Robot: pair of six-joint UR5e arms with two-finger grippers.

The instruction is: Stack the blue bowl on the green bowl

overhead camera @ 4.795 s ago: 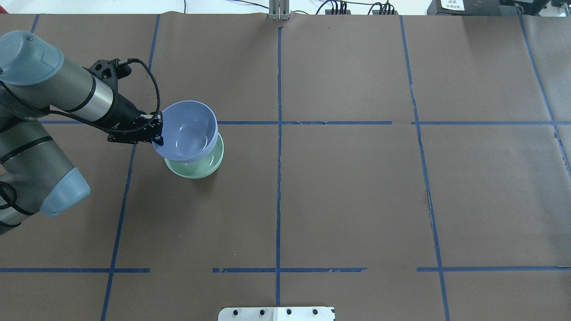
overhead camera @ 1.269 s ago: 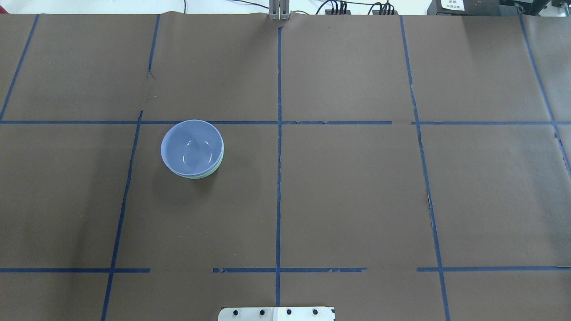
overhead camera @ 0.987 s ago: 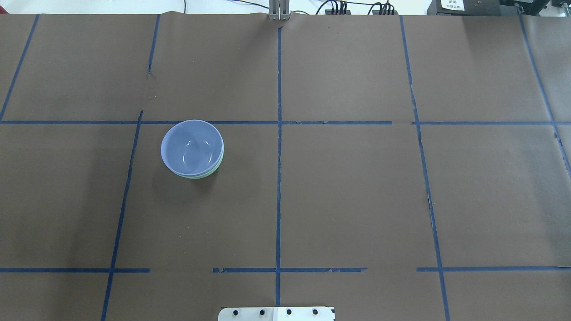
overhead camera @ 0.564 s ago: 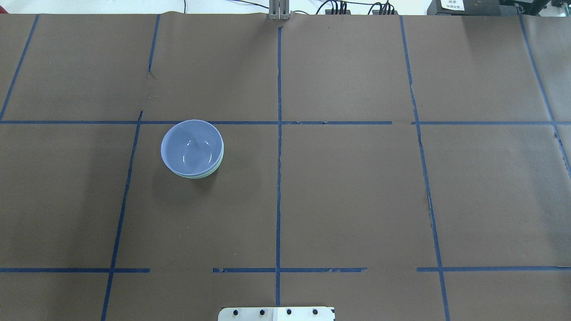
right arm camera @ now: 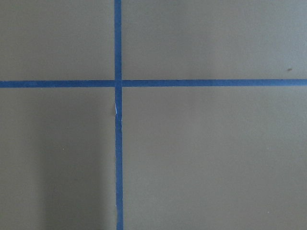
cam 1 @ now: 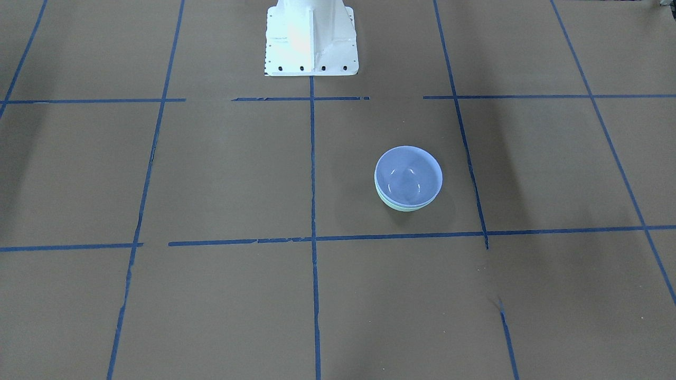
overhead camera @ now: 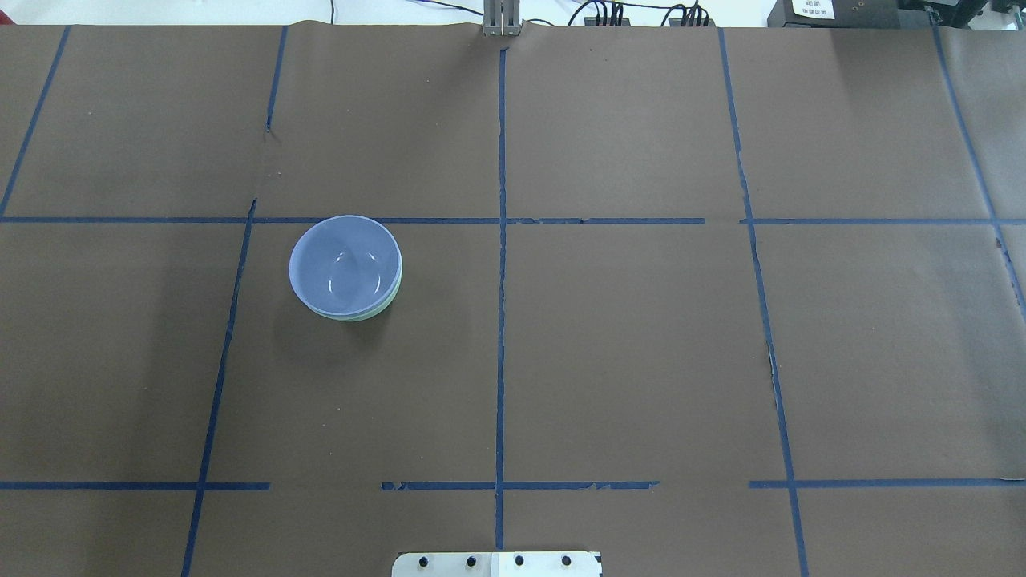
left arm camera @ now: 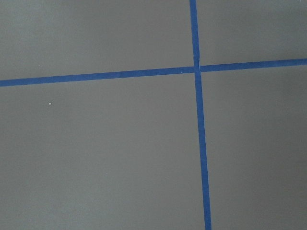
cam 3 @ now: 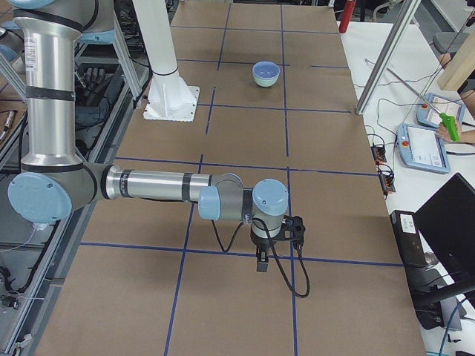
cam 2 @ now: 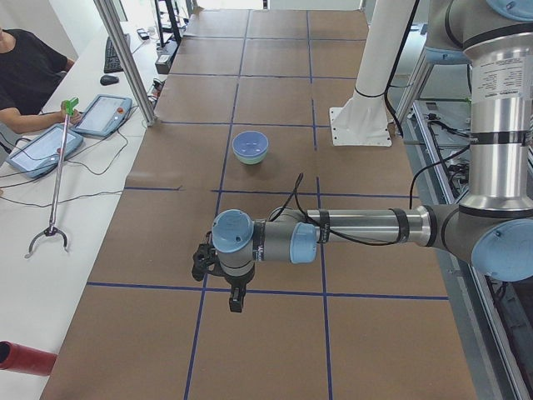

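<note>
The black two-finger left gripper (cam 2: pixel 236 304) hangs fingers-down in the lower middle of the exterior left view, and the matching right gripper (cam 3: pixel 261 263) hangs likewise in the lower middle of the exterior right view. Neither view shows whether their jaws are apart or together. Each is over the smooth, matte brown tabletop, with thin blue tape (overhead camera: pixel 501 320) marking a grid of large rectangles.

Well apart from both, left of centre in the overhead view, the small round glossy periwinkle blue bowl (overhead camera: pixel 345 264) sits upright, nested inside the mint green bowl (overhead camera: pixel 358 317), which shows only as a thin crescent rim.

A white metal pedestal (cam 1: pixel 310 37) stands at the top of the front view. A person in black (cam 2: pixel 25 75) sits at grey tablets (cam 2: pixel 42 152).
</note>
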